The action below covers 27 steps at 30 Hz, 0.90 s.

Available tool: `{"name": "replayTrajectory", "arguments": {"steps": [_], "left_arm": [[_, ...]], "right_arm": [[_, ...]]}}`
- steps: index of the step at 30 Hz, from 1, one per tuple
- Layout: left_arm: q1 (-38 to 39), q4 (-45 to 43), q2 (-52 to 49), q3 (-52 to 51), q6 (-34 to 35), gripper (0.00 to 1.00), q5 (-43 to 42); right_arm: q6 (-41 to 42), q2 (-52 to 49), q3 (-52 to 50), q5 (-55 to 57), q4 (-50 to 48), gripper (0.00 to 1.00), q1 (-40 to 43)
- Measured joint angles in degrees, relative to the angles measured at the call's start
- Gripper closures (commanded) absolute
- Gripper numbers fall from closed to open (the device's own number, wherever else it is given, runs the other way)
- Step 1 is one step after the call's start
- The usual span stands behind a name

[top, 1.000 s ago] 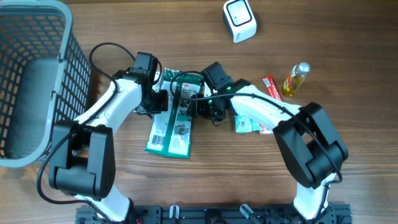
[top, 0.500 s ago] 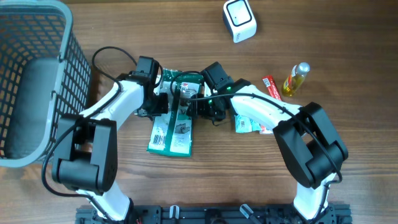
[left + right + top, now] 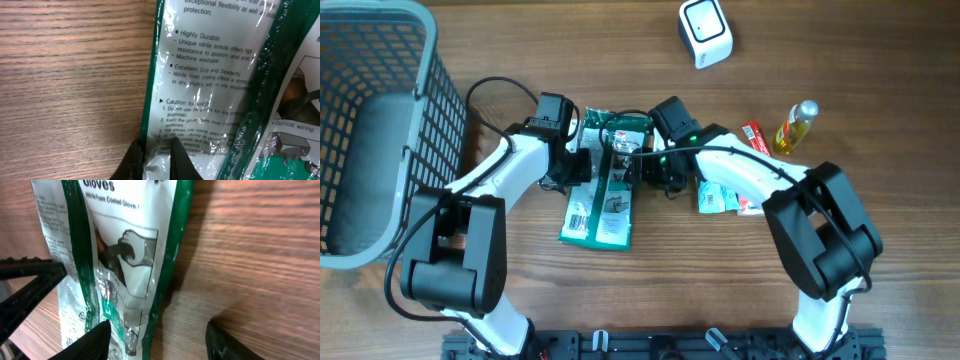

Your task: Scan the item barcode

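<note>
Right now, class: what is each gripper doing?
Left gripper: closed on the glove packet.
Right gripper: open, holding nothing.

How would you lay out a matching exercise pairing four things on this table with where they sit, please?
Things:
1. basket
2. scanner
3. bottle
4. pack

Places:
A. centre, lying flat
B. far edge, right of middle
C. left edge
D. right side, beside a red packet

Pairs: 1-C, 2-B, 3-D, 4-A.
</note>
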<state>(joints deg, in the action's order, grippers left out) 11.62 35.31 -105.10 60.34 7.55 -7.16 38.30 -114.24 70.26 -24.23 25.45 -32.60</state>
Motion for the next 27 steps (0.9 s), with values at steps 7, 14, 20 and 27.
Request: {"name": "replayTrajectory", "arguments": {"steps": [7,14,20,27], "left_arm": [[0.02,-0.74,-0.07,-0.15,0.00,0.94,-3.58],[1.73,-1.53,-0.11,-0.37,0.00,0.94,-4.90],[1.77,-1.55,-0.11,-0.39,0.00,0.94,-4.96],[1.77,-1.92,-0.11,-0.55,0.00,0.94,-4.98]], "right_arm": [[0.00,-0.02,0.00,0.00,0.00,0.38,0.17],[-0.63,-0.02,0.00,-0.37,0.63,0.39,0.55],[-2.60,-0.02,0.00,-1.27,1.33,0.38,1.11],[-2.62,-0.02,0.00,-1.29,1.01,0.37,1.11]]}}
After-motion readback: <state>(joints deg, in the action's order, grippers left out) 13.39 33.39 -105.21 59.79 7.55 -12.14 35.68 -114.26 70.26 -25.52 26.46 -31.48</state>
